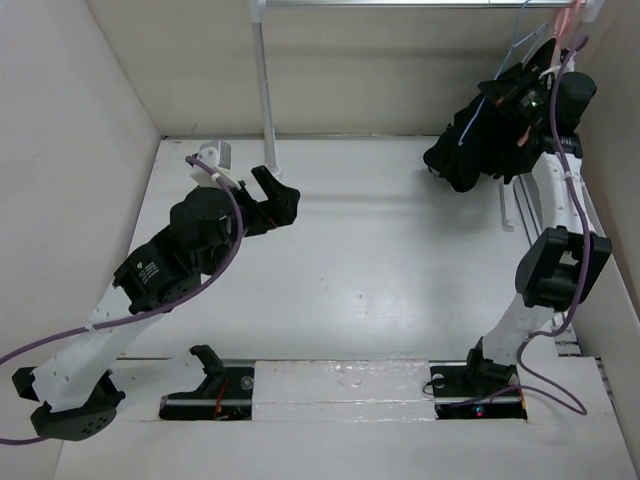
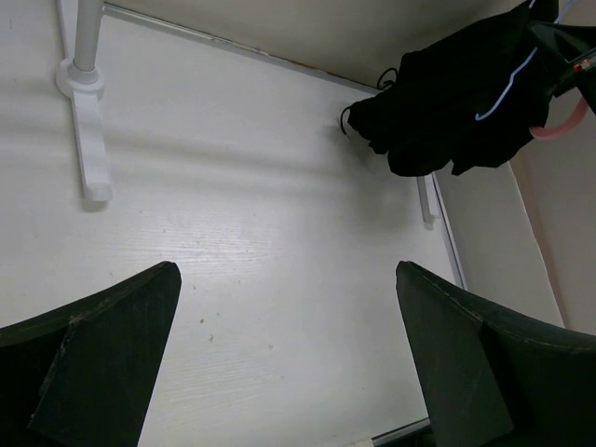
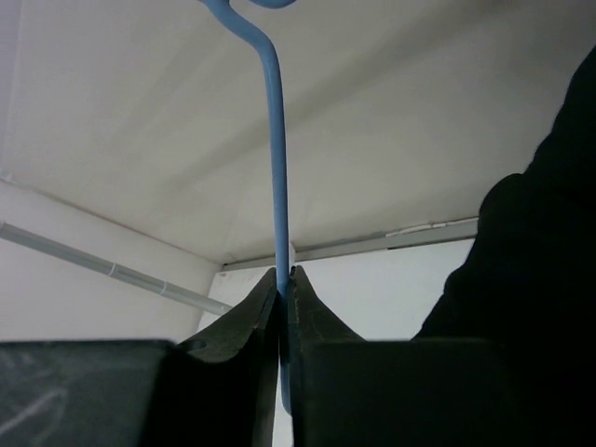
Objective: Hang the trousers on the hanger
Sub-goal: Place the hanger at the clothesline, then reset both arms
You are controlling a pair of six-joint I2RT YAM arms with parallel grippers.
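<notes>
The black trousers [image 1: 462, 152] hang bunched from the light-blue hanger [image 1: 479, 117] at the back right, above the table. My right gripper [image 1: 528, 98] is shut on the hanger's upright stem [image 3: 277, 140], with the jaws pinched together [image 3: 286, 275]; the hook curls above them. Black trouser fabric [image 3: 549, 270] fills the right side of the right wrist view. My left gripper [image 1: 283, 200] is open and empty, high over the left middle of the table. In its wrist view [image 2: 287, 270] the trousers [image 2: 447, 102] and a strip of hanger [image 2: 507, 88] show at the far right.
A white rack pole [image 1: 262, 70] stands at the back, with a foot on the table [image 2: 88, 140] and a rail along the top [image 1: 400, 3]. A pink hanger [image 1: 572, 18] hangs at the top right beside the right gripper; it also shows in the left wrist view [image 2: 559, 128]. Walls close in on both sides.
</notes>
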